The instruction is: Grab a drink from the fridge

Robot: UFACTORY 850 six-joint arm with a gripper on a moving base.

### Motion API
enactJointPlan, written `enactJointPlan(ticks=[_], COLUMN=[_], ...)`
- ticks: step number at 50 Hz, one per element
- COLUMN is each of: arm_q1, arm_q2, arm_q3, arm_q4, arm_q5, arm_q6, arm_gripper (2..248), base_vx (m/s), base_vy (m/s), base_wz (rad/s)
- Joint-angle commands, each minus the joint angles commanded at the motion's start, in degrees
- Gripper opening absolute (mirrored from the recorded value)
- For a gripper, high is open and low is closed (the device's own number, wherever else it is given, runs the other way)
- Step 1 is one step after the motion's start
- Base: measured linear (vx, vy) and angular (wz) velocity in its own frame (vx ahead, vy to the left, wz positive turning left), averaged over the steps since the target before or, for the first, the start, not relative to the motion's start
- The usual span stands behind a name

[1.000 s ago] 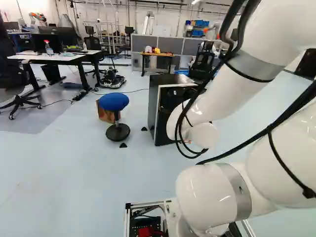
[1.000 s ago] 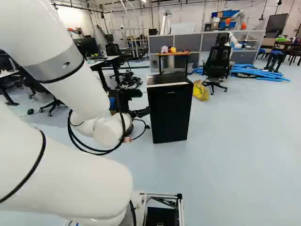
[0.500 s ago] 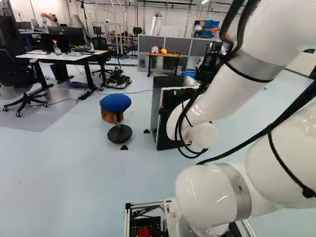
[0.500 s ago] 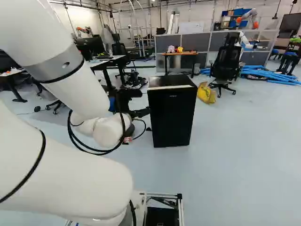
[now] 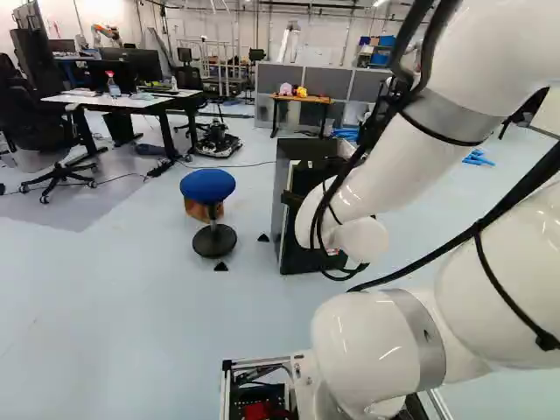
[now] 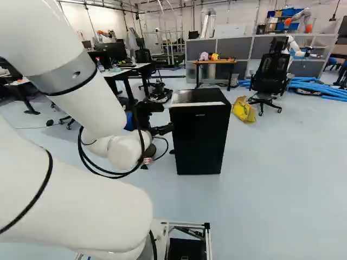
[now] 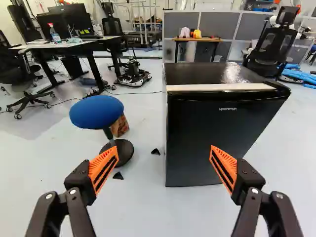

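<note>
My gripper (image 6: 160, 129) shows partly behind the white arm in the right base view, just left of the black fridge (image 6: 199, 140). In the wrist view the gripper (image 7: 163, 165) is open, its orange-padded fingers wide apart with only floor and part of the fridge seen beyond them. The fridge (image 7: 212, 131) stands upright ahead, beyond the fingertips and toward one side, its door closed and its top dark and glossy. Nothing is held. Whether the gripper touches the fridge I cannot tell; a gap seems to lie between. No drink is visible.
A blue-topped stool (image 5: 207, 185) stands beside the fridge, a brown box (image 7: 120, 126) behind it. Small black wedges (image 7: 155, 151) lie on the floor. Farther off are desks (image 5: 131, 101), an office chair (image 6: 269, 76), a yellow bag (image 6: 244, 110) and another robot (image 6: 295, 46).
The base has moved: the scene has shifted to the right in both base views, and the fridge looks slightly nearer. The arm keeps its pose against its lowest joint.
</note>
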Motion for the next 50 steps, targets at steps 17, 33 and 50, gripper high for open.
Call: enactJointPlan(ticks=[17,33,50], arm_q1=[0.00,0.00,0.00], arm_q2=[0.00,0.00,0.00], arm_q3=[0.00,0.00,0.00], arm_q4=[0.00,0.00,0.00], arm_q5=[0.00,0.00,0.00], arm_q6=[0.00,0.00,0.00], arm_gripper=[247,247,247], base_vx=[0.109,0.097,0.086], base_vy=[-0.051,-0.033,-0.024], base_wz=[0.099,0.067,-0.002])
